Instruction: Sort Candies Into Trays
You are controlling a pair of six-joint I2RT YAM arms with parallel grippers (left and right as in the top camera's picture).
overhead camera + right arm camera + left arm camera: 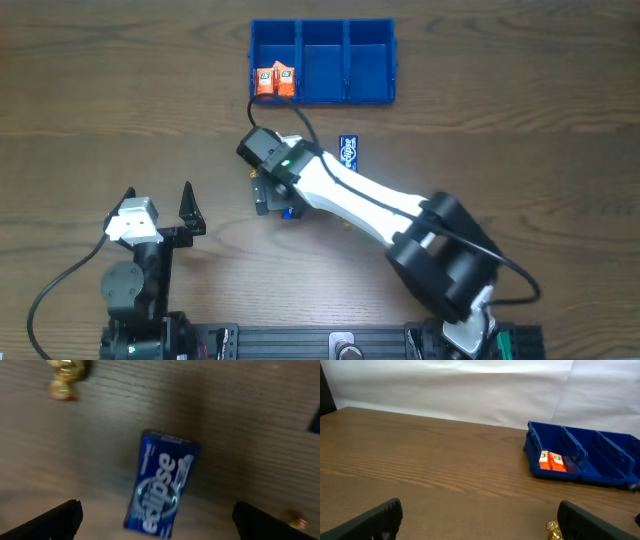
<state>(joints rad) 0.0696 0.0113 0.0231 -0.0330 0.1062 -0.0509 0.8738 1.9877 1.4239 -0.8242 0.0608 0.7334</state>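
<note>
A blue three-compartment tray (322, 97) stands at the far middle of the table, and two orange candies (274, 81) lie in its left compartment. My right gripper (268, 195) hangs open over a blue mint packet (162, 485), which lies flat on the wood between its fingers (52, 520). This packet peeks out beside the gripper (290, 212) in the top view. A second blue packet (348, 152) lies nearer the tray. My left gripper (160, 203) stands open and empty at the near left; from there I see the tray (580, 455) and the orange candies (551, 460).
A gold-wrapped candy (65, 377) lies on the wood close to the packet under my right gripper, and another gold one (297, 521) sits by its other finger. One of these gold candies (554, 530) also shows in my left wrist view. The tray's middle and right compartments hold nothing.
</note>
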